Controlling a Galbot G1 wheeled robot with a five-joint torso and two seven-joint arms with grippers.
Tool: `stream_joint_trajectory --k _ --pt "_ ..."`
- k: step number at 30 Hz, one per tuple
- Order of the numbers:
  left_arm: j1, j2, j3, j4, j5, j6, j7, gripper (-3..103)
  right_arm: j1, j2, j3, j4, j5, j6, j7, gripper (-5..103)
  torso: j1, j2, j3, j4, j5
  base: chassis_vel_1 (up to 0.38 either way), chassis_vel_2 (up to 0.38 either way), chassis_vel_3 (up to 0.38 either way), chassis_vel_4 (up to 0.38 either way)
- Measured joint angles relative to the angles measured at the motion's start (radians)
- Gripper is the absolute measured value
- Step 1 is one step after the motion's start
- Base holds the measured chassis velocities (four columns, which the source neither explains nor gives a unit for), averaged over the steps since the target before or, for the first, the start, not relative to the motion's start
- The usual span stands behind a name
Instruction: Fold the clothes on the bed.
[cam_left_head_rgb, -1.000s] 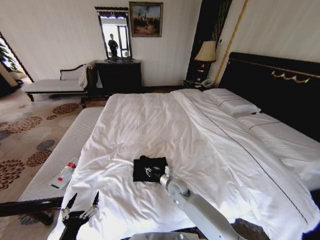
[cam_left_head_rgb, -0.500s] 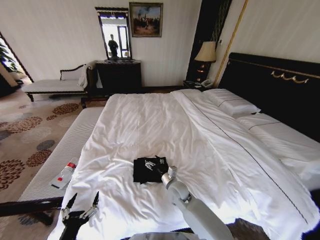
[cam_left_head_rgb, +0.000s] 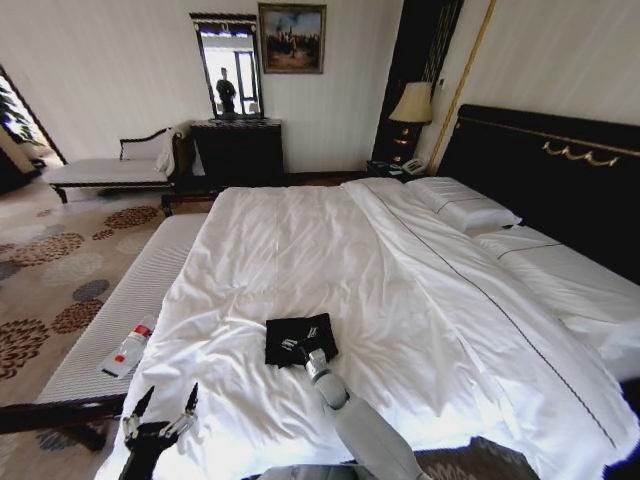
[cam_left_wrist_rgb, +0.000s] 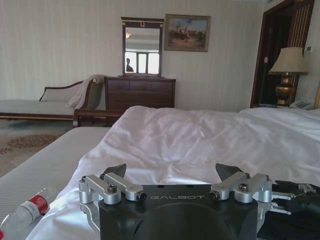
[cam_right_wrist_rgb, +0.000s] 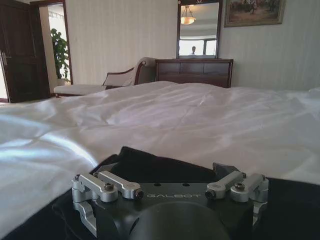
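Black T-shirt (cam_left_head_rgb: 297, 338) folded into a near-square on the white bed (cam_left_head_rgb: 400, 280), my right pincer (cam_left_head_rgb: 296, 349) spread open over its near edge, my left pincer (cam_left_head_rgb: 160, 415) open, parked low beside the bed.

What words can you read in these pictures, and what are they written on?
"GALBOT" on the black body of the left pincer.
"GALBOT" on the black body of the right pincer.
The bottle on the striped bench has a red label, too small to read.
The black T-shirt on the bed shows no readable lettering.
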Motion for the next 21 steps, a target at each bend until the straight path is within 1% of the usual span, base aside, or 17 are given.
stream_joint_trajectory --k 5,7,8,9,10,11,14,15,16,18,19,20,21 --pt "0.000 0.000 0.000 0.000 0.000 0.000 0.000 100 -0.022 -0.031 0.011 0.079 -0.004 0.006 0.032 100 0.000 0.000 0.000 -0.0001 -0.0001 0.000 0.000 0.000 0.000" --pt "0.000 0.000 0.000 0.000 0.000 0.000 0.000 100 -0.054 -0.074 0.046 0.133 -0.013 0.019 0.041 100 0.000 0.000 0.000 -0.0005 -0.0001 0.000 0.000 0.000 0.000" --pt "0.000 0.000 0.000 0.000 0.000 0.000 0.000 100 -0.075 -0.102 0.078 0.162 -0.030 0.032 0.043 100 0.000 0.000 0.000 -0.0008 0.0001 0.000 0.000 0.000 0.000" --pt "0.000 0.000 0.000 0.000 0.000 0.000 0.000 100 -0.099 -0.127 0.114 0.188 -0.041 0.045 0.043 100 0.000 0.000 0.000 -0.0003 0.0000 0.000 0.000 0.000 0.000" --pt "0.000 0.000 0.000 0.000 0.000 0.000 0.000 100 -0.129 -0.151 0.152 0.215 -0.050 0.055 0.044 100 0.000 0.000 0.000 -0.0006 0.0001 0.000 0.000 0.000 0.000" --pt "0.000 0.000 0.000 0.000 0.000 0.000 0.000 100 -0.129 -0.151 0.152 0.215 -0.050 0.055 0.044 100 0.000 0.000 0.000 -0.0006 0.0001 0.000 0.000 0.000 0.000" --pt "0.000 0.000 0.000 0.000 0.000 0.000 0.000 100 -0.240 -0.210 0.311 0.291 -0.087 0.093 0.040 100 0.000 0.000 0.000 -0.0008 0.0000 0.000 0.000 0.000 0.000" --pt "0.000 0.000 0.000 0.000 0.000 0.000 0.000 100 -0.240 -0.210 0.311 0.291 -0.087 0.093 0.040 100 0.000 0.000 0.000 -0.0008 0.0000 0.000 0.000 0.000 0.000" --pt "0.000 0.000 0.000 0.000 0.000 0.000 0.000 100 -0.296 -0.229 0.390 0.323 -0.101 0.107 0.036 100 0.000 0.000 0.000 -0.0008 0.0001 0.000 0.000 0.000 0.000" --pt "0.000 0.000 0.000 0.000 0.000 0.000 0.000 100 -0.370 -0.252 0.503 0.379 -0.105 0.126 0.034 100 0.000 0.000 0.000 -0.0010 0.0004 0.000 0.000 0.000 0.000" --pt "0.000 0.000 0.000 0.000 0.000 0.000 0.000 100 -0.412 -0.264 0.565 0.412 -0.107 0.140 0.033 100 0.000 0.000 0.000 -0.0002 0.0000 0.000 0.000 0.000 0.000" --pt "0.000 0.000 0.000 0.000 0.000 0.000 0.000 100 -0.454 -0.274 0.613 0.442 -0.108 0.149 0.029 100 0.000 0.000 0.000 -0.0005 -0.0002 0.000 0.000 0.000 0.000" --pt "0.000 0.000 0.000 0.000 0.000 0.000 0.000 100 -0.454 -0.274 0.613 0.442 -0.108 0.149 0.029 100 0.000 0.000 0.000 -0.0005 -0.0002 0.000 0.000 0.000 0.000"
